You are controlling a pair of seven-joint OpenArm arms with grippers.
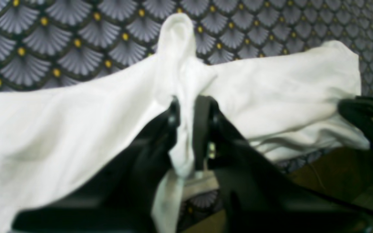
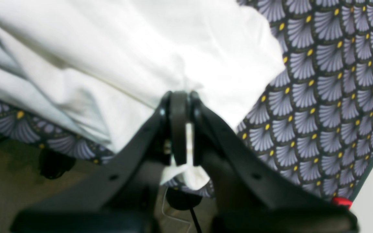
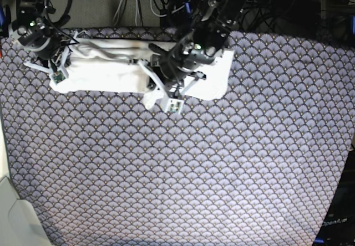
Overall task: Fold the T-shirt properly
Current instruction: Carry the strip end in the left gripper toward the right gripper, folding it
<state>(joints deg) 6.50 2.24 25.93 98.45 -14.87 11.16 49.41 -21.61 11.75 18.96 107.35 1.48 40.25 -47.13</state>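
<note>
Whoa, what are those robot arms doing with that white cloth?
The robot is folding a T-shirt. Its left end effector is pinching a bunched-up bit of the white cloth near the middle of the shirt. The right end effector is shut on the cloth too, over at one end. The shirt is lying in a long strip on the patterned cloth, and it's still wrinkly, so the folding isn't done.

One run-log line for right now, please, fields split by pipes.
left pincer: shut on T-shirt, mid-length | right pincer: shut, at shirt's end | shirt: long rumpled strip, printed side unseen | fold: unfinished
</note>
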